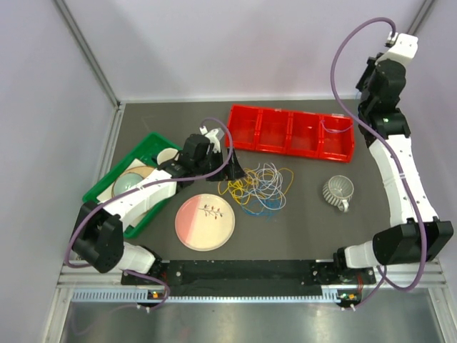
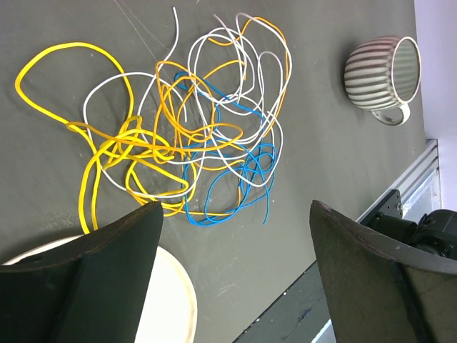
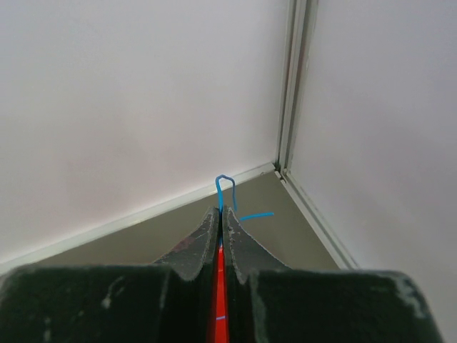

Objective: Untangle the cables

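The cables [image 1: 260, 187] lie in a loose tangle of yellow, blue and white loops on the dark table, between the pink plate and the red bin. In the left wrist view the cables [image 2: 193, 136] spread out just beyond my left gripper [image 2: 235, 207], which is open and holds nothing. From above, the left gripper [image 1: 233, 170] sits at the tangle's left edge. My right gripper [image 3: 222, 211] is shut on a thin blue cable [image 3: 226, 179], whose bent end sticks out past the tips. The right gripper [image 1: 368, 89] is raised at the back right, over the red bin.
A red divided bin [image 1: 285, 132] stands at the back, with a thin cable loop [image 1: 334, 128] in its right compartment. A green tray [image 1: 107, 182] with dishes is at the left. A pink plate [image 1: 205, 222] lies near the front. A ribbed mug [image 1: 338, 191] lies right of the tangle.
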`<action>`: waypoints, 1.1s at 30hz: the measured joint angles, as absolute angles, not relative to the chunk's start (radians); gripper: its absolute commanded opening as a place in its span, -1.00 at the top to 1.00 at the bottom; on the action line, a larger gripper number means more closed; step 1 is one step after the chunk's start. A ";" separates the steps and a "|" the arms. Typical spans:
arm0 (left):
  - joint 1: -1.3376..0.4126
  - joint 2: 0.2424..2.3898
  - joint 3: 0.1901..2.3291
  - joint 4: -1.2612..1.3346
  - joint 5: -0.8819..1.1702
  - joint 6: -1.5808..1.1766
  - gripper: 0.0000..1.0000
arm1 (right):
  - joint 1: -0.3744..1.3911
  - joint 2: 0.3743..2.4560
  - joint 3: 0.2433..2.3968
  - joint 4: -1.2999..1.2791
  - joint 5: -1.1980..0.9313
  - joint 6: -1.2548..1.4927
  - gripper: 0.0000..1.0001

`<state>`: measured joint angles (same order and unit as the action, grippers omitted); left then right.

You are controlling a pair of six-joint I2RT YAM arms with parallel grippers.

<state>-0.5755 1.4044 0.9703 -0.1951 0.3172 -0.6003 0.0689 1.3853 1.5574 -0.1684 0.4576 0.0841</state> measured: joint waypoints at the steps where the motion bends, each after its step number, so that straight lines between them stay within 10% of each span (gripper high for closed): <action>1: -0.575 1.404 0.970 -0.195 0.317 -0.601 -0.77 | 0.069 1.393 1.557 -0.165 0.457 0.080 1.00; 23: -0.575 1.404 0.966 -0.195 0.306 -0.609 -0.77 | 0.069 1.588 1.439 -0.126 0.468 0.072 1.00; 30: -0.575 1.404 0.950 -0.202 0.305 -0.609 -0.77 | 0.069 1.707 1.448 -0.181 0.459 0.106 0.07; 33: -0.575 1.398 0.947 -0.203 0.305 -0.609 -0.78 | 0.069 1.763 1.474 -0.226 0.459 0.110 0.03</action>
<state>-0.5755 1.3975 0.9474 -0.2031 0.3050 -0.6086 0.0689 1.7626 1.4742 -0.2260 0.4587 0.1101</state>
